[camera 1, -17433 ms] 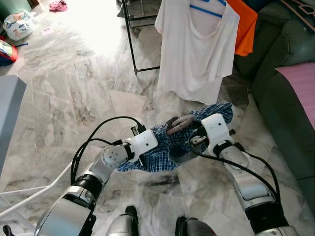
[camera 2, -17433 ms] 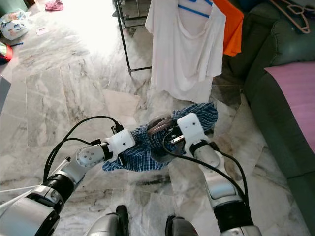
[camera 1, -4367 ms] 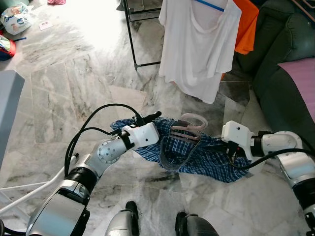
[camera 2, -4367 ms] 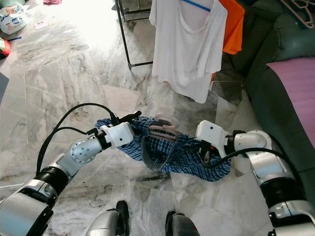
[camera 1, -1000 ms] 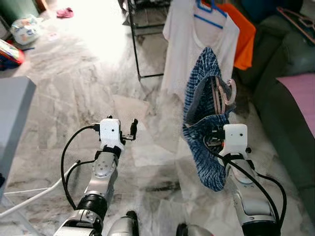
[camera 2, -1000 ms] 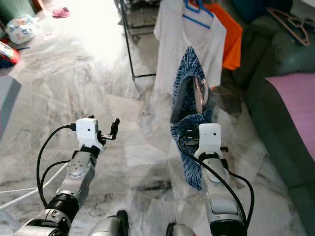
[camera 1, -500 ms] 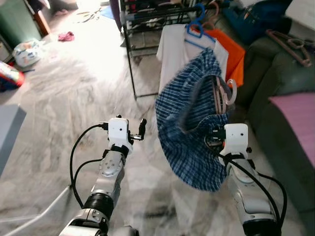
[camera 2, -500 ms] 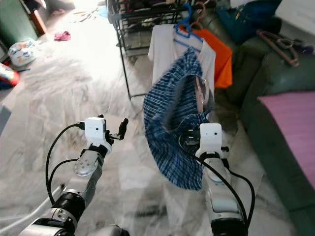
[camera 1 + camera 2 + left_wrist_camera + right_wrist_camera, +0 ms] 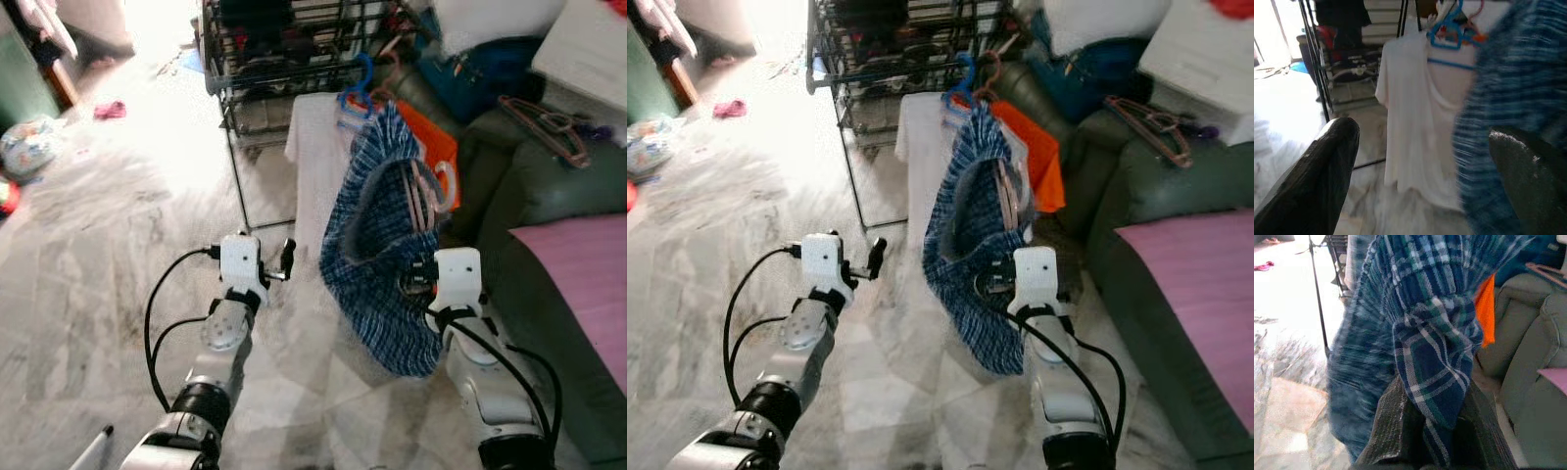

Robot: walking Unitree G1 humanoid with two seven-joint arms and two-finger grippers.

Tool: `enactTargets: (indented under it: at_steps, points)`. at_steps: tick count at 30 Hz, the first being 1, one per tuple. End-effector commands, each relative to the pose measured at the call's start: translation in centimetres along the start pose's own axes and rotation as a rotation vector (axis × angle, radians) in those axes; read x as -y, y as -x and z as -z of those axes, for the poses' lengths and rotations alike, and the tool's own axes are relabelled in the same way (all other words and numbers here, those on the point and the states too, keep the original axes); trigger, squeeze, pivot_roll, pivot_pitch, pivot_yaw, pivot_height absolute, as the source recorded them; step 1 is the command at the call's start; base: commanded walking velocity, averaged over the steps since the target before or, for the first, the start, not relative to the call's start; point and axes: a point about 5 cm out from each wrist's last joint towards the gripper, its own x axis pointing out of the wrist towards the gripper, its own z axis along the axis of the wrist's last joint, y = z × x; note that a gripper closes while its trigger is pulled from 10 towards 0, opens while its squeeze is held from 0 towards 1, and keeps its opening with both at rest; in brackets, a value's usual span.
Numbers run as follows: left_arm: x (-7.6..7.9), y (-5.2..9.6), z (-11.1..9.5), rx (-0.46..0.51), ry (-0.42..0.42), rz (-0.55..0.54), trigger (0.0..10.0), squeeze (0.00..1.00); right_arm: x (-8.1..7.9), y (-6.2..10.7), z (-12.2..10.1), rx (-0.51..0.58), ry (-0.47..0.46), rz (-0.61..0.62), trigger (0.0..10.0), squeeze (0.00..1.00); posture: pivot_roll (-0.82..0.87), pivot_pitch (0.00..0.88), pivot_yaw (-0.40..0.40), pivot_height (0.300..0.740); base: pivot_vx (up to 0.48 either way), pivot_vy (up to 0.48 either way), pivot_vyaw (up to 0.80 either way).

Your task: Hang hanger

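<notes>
While the right gripper (image 9: 423, 284) pinches the blue plaid garment (image 9: 377, 255) on its pink hanger (image 9: 438, 186), raised just near of the rack (image 9: 284, 44), hooking remains undone. Left gripper (image 9: 279, 262) hovers left, fingers spread, holding nothing.

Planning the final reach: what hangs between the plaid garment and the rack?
In the left eye view, a white shirt on a blue hanger hangs between the plaid garment and the rack.
</notes>
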Motion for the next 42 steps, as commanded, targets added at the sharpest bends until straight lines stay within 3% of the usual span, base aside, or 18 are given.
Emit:
enactTargets:
  at_steps: [1,22,30,38,42]
  points:
    - [-1.2,0.3,0.4,-0.021,-0.008,-0.029,10.0,0.0,-1.2,-0.2,-0.5,0.023,-0.013,-0.044,10.0,0.0,-0.06,0.05,0.021,0.74,0.33,0.349,0.0]
    - [-1.2,0.4,0.8,-0.046,-0.015,-0.021,10.0,0.0,-1.1,-0.3,0.3,-0.017,-0.029,-0.031,10.0,0.0,-0.07,0.071,0.039,0.74,0.324,0.354,0.0]
    - [-0.9,0.4,0.9,-0.054,-0.016,-0.015,10.0,0.0,-1.4,-0.1,1.9,-0.109,-0.029,-0.048,10.0,0.0,-0.07,0.073,0.038,0.74,0.324,0.355,0.0]
    - [-0.7,0.5,1.3,-0.076,-0.02,-0.012,10.0,0.0,-0.6,0.4,4.2,-0.245,-0.064,-0.01,10.0,0.0,-0.07,0.076,0.036,0.74,0.306,0.341,0.0]
    - [-0.6,0.5,1.3,-0.074,-0.022,-0.006,10.0,0.0,-0.5,0.3,4.1,-0.235,-0.066,-0.01,10.0,0.0,-0.07,0.077,0.035,0.74,0.306,0.29,0.0]
